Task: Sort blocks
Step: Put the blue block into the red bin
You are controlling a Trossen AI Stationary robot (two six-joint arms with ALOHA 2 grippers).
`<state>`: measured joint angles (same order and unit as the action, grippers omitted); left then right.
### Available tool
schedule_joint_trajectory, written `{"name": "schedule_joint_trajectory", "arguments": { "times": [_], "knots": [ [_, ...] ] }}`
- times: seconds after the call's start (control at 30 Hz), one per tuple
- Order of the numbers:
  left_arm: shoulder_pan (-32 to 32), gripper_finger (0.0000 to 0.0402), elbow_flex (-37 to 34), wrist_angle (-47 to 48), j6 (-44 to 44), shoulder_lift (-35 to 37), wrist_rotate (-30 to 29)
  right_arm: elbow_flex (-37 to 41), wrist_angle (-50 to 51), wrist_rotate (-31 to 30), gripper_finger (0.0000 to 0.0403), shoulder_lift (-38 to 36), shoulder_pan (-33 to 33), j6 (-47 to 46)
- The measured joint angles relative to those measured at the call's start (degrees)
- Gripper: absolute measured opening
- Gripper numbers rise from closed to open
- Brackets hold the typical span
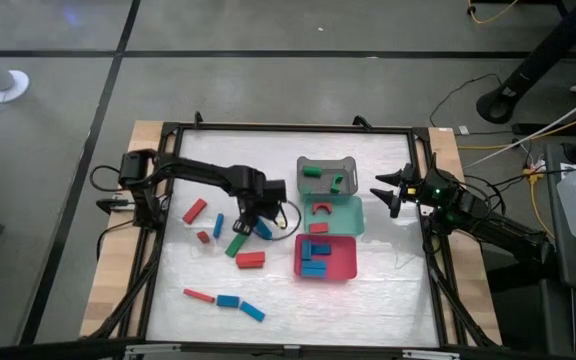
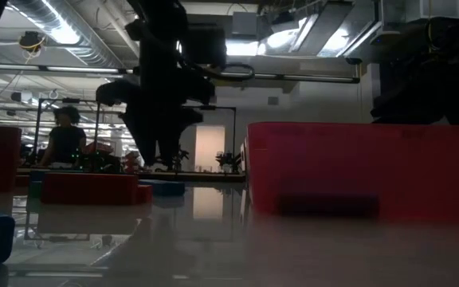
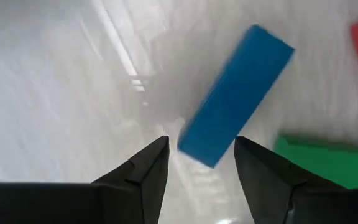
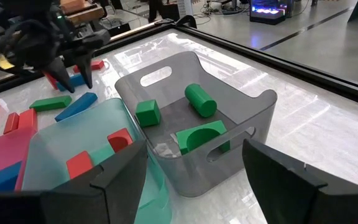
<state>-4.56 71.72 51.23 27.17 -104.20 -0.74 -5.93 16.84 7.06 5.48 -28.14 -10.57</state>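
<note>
Two dark fingers of the left end effector point(image 3: 196, 163) stand apart, open and gripping nothing, with one end of a blue block point(image 3: 235, 95) lying just ahead of the gap between them on the white counter point(image 3: 55, 93). That bar's long axis runs slantwise away from the fingers, its near end between the tips and its far end leaning off to one side, so the jaws do not sit square across it. It looks like a light, rigid toy bar with smooth flat faces, probably a little slippery; a hold across the two long flat sides near the middle would suit it best. A green block point(image 3: 328, 163) lies just beside one finger, which could be nudged. Over by the trays, the right end effector point(image 4: 194, 177) waits wide open beside the grey tray point(image 4: 253, 106).
</note>
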Motion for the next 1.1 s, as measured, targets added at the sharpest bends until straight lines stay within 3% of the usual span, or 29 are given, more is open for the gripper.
{"name": "schedule_joint_trajectory", "arguments": {
  "times": [0.37, 1.1],
  "knots": [
    [1.74, 0.017, -0.04, -3.45, 16.74, -0.5, -0.09, -0.02, 0.0, -0.01, 0.0264, -0.01, 0.0, -0.02],
    [2.43, 0.017, -0.04, -5.51, 16.2, -0.83, 3.54, 0.0, 0.0, 0.01, 0.0264, -0.01, 0.0, 0.0]
  ]
}}
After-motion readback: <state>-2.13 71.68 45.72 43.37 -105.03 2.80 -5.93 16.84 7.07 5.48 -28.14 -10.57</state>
